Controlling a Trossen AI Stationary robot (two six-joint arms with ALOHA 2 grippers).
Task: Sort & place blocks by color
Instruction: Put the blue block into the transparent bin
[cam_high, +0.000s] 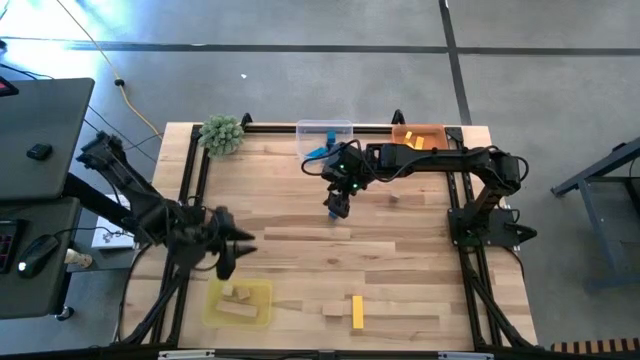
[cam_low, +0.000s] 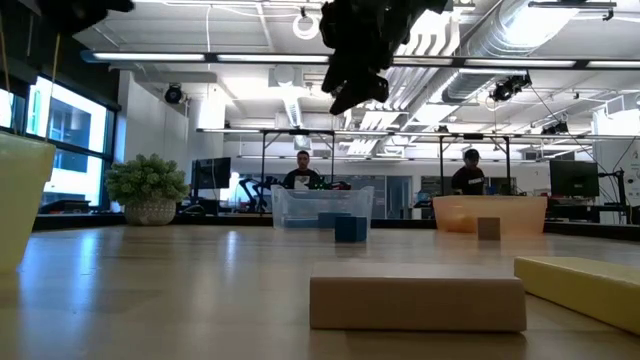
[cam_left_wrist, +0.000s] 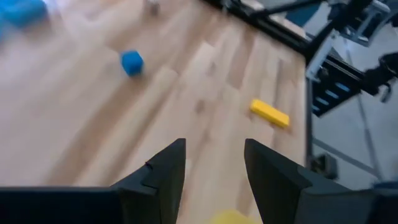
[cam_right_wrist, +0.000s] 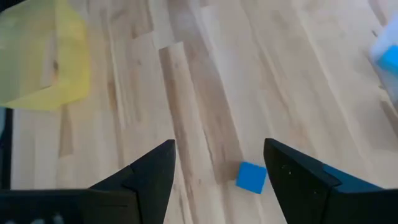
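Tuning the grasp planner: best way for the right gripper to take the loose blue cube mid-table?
From straight above. The blue cube sits flat and alone on the table, nothing touching it. Close on two opposite side faces, about mid-height. The open right gripper hangs over it, so squaring the fingers to its faces and dropping down should do.

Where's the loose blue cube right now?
In the high view, the blue cube lies on the table under the open right gripper, in front of the clear tray.

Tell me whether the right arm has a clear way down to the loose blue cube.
Probably yes. The right gripper hangs above the blue cube, jaws open, with only bare table around the cube and nothing between them.
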